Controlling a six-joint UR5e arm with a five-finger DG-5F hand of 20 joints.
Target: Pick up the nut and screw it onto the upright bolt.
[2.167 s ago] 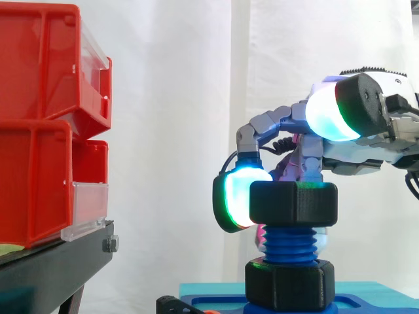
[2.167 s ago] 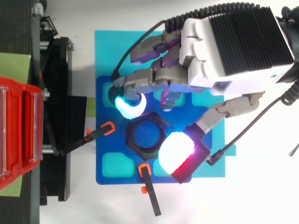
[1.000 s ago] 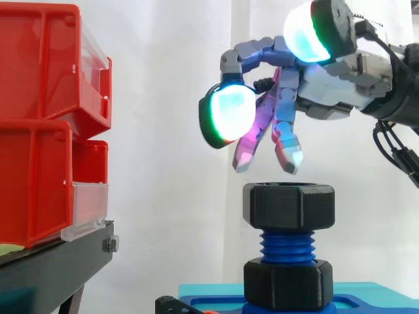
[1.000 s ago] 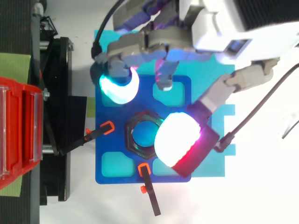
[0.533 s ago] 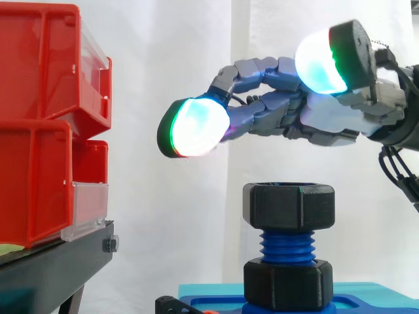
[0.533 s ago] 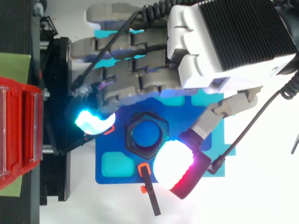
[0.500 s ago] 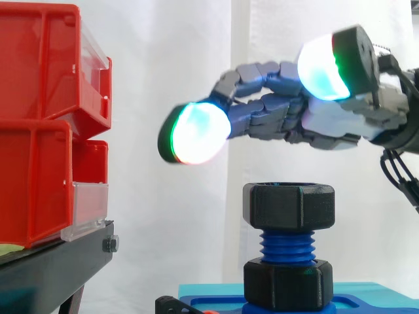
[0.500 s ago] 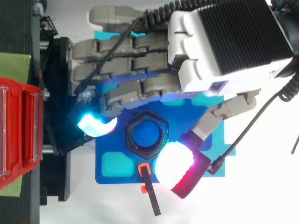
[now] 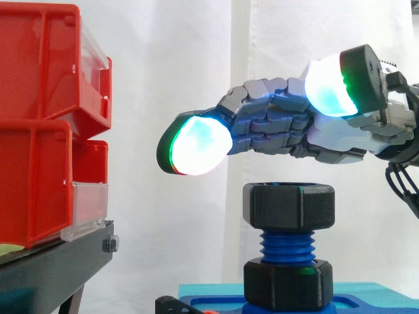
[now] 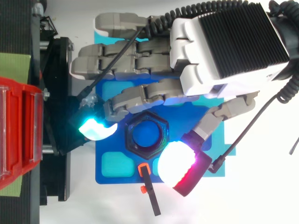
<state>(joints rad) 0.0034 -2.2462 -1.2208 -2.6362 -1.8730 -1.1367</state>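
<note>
In the side view the hand (image 9: 288, 134) hovers clear above the black hex nut (image 9: 289, 205). Its fingers stretch out roughly level and spread apart, grasping nothing, with daylight between them and the nut's top face. The nut sits straight below the fingers, on the upper end of the upright blue bolt (image 9: 286, 247). Several turns of bare thread show between the nut and the black hexagonal collar (image 9: 288, 284) at the bolt's foot. Beyond the fingertips stand the red bins (image 9: 39, 124).

In the top view the fingers reach past the nut (image 10: 130, 136) on one side, and the thumb pad (image 10: 176, 163) lies just beside it on the other. Neither appears to touch it. The bolt's blue end shows through the nut's bore under the edge of the hand. The blue fixture plate (image 10: 119, 180) lies below.

I judge the picking up and starting on the thread done, since the nut sits level on the bolt unaided. What may be left is turning it further down the exposed thread.
</note>
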